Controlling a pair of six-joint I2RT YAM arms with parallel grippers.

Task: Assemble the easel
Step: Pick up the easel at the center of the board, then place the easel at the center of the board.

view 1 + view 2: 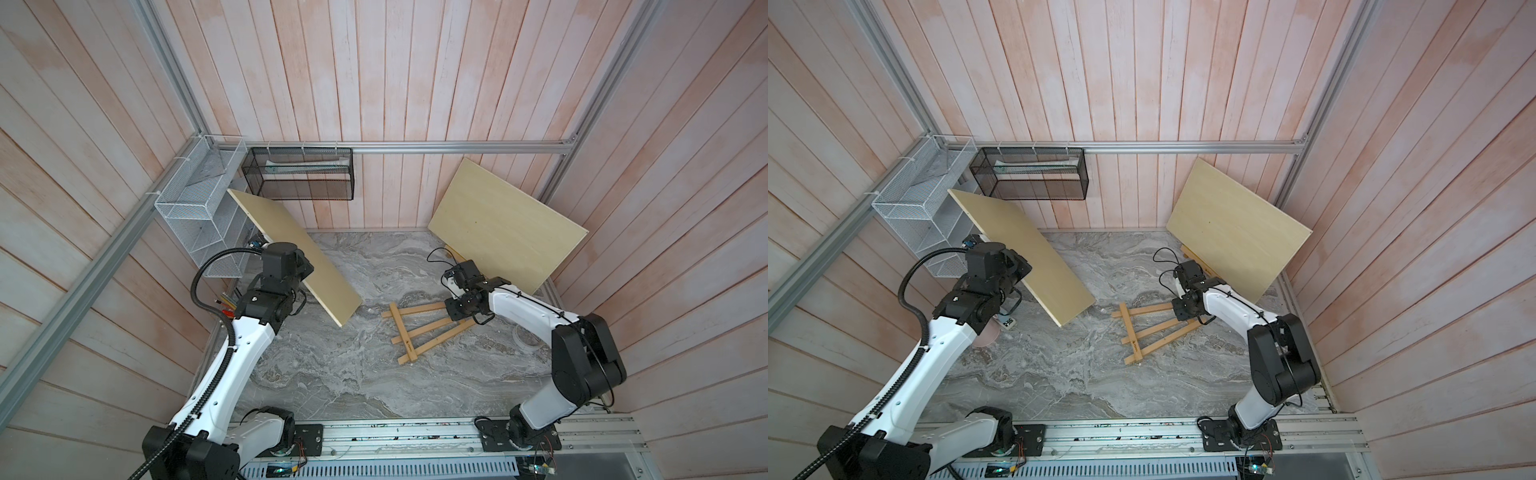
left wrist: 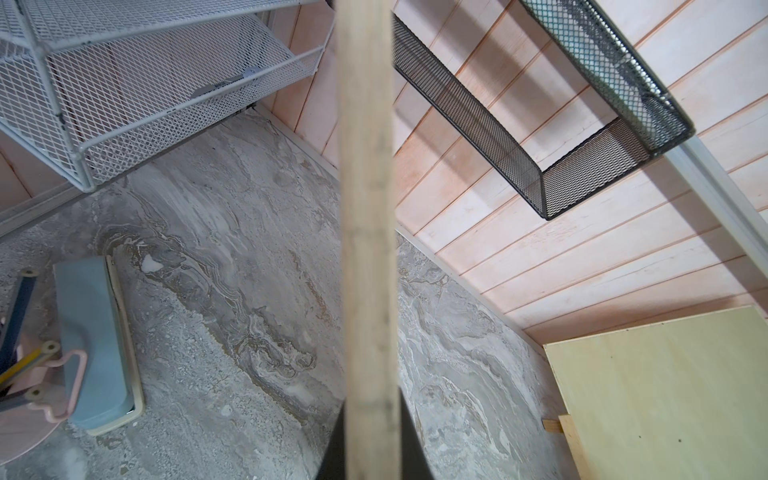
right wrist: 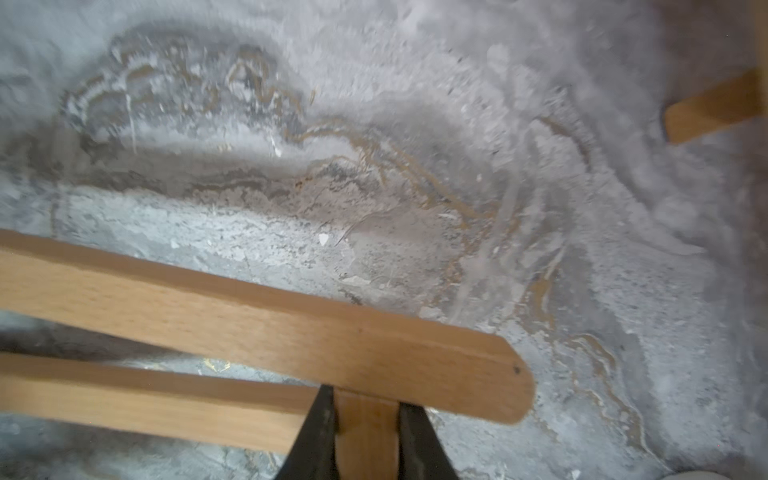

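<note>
The easel (image 1: pixel 415 332), a honey-brown slat frame, lies on the marble table (image 1: pixel 332 374) right of centre, shown in both top views (image 1: pixel 1148 328). My right gripper (image 1: pixel 454 315) is over its narrow end. In the right wrist view my right gripper (image 3: pixel 366 419) is shut on a short slat (image 3: pixel 365 440) beneath a rounded bar (image 3: pixel 291 332). My left gripper (image 2: pixel 368 449) is shut on the edge of a pale plywood board (image 1: pixel 291 249), holding it tilted above the table's left side. That board's edge (image 2: pixel 365 208) runs up the middle of the left wrist view.
A second plywood board (image 1: pixel 507 224) leans on the back right wall. A white mesh basket (image 1: pixel 199 199) and a black mesh basket (image 1: pixel 299 174) hang at the back left. A blue box (image 2: pixel 95 340) and a pink pencil holder (image 2: pixel 25 399) sit under the left arm.
</note>
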